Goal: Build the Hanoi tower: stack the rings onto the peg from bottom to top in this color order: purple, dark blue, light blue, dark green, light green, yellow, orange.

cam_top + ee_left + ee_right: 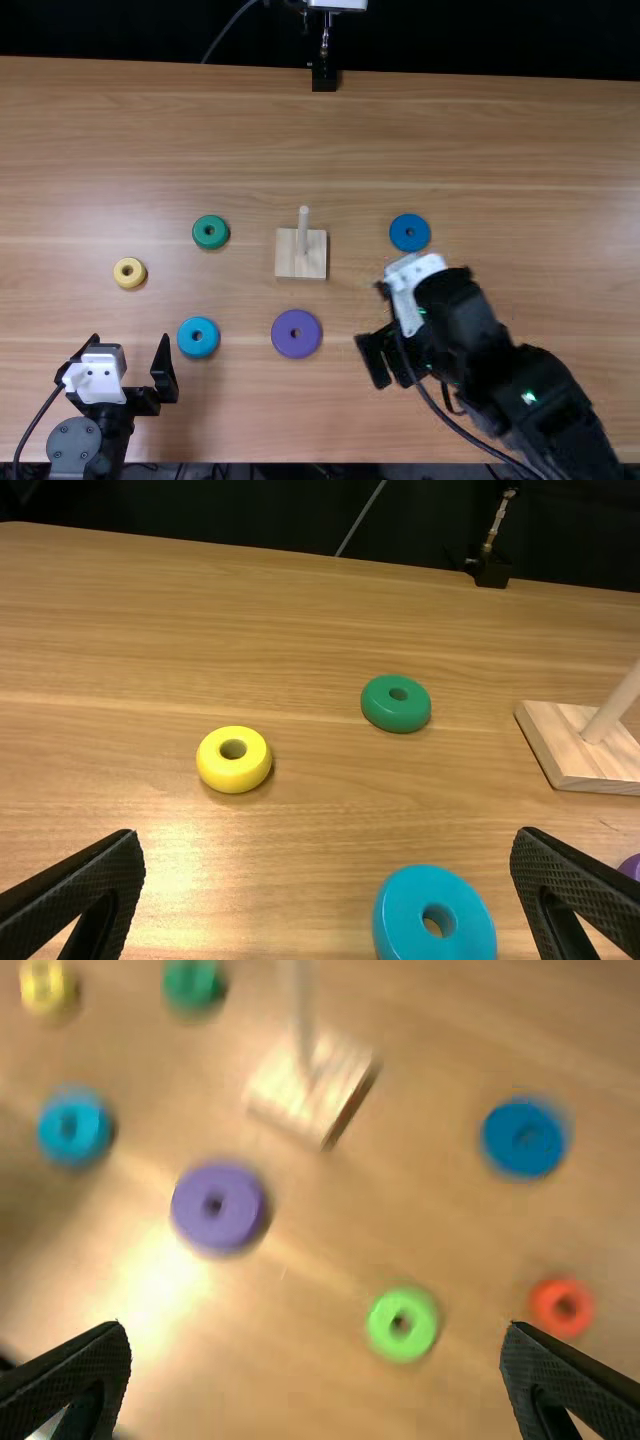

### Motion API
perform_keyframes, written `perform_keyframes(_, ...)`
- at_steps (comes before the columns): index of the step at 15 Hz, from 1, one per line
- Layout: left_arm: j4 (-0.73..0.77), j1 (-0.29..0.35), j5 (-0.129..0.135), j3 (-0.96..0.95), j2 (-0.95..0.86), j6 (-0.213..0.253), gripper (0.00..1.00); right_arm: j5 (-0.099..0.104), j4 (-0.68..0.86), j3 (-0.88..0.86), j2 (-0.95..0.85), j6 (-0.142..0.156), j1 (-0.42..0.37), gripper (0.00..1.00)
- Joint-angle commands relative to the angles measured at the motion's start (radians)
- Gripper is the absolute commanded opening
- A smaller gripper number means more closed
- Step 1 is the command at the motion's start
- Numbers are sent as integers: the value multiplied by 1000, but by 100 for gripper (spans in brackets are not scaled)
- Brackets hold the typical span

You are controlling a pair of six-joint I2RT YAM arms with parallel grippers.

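In the top view my left gripper (128, 352) is open near the left front, left of the light blue ring (198, 337); my right gripper (380, 328) is open, right of the purple ring (296, 333). The bare peg (303, 232) stands upright on its wooden base (288, 262). Flat on the table lie the dark blue ring (410, 232), dark green ring (210, 232) and yellow ring (129, 272). Nothing is between the fingers of the left gripper (328, 840). The right gripper (315, 1332) is above the table, with the light green ring (402, 1324) and orange-red ring (562, 1307) beyond its fingers.
A black stand (324, 78) is at the table's far edge, with a cable behind it. The table (480, 130) extends around the rings, which lie spaced apart on both sides of the peg base. The right arm stretches over the right front.
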Motion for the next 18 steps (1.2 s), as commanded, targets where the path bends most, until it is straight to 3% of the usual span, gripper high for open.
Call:
perform_keyframes(1,-79,5,-4,-103,-17,4,100,-3,-44,38,54,0,43,100)
perform_keyframes(3,-79,5,-4,-103,-17,4,100,-13,-49,38,136,4,63,100)
perform_keyframes(5,-79,5,-4,-103,-17,4,100,-49,-45,38,228,17,70,100)
perform_keyframes(6,-79,5,-4,-103,-17,4,100,-53,-42,41,268,48,70,100)
perform_keyframes(7,-79,5,-4,-103,-17,4,100,-53,-38,47,307,98,77,100)
perform_keyframes(10,-79,5,-4,-103,-17,6,100,-53,72,58,398,184,123,100)
perform_keyframes(12,-79,5,-4,-103,-17,4,100,-53,124,58,427,265,146,100)
perform_keyframes(13,-79,5,-4,-103,-17,4,100,-53,141,58,450,278,153,100)
perform_keyframes(18,-79,5,-4,-103,-17,4,100,-53,155,59,562,278,185,100)
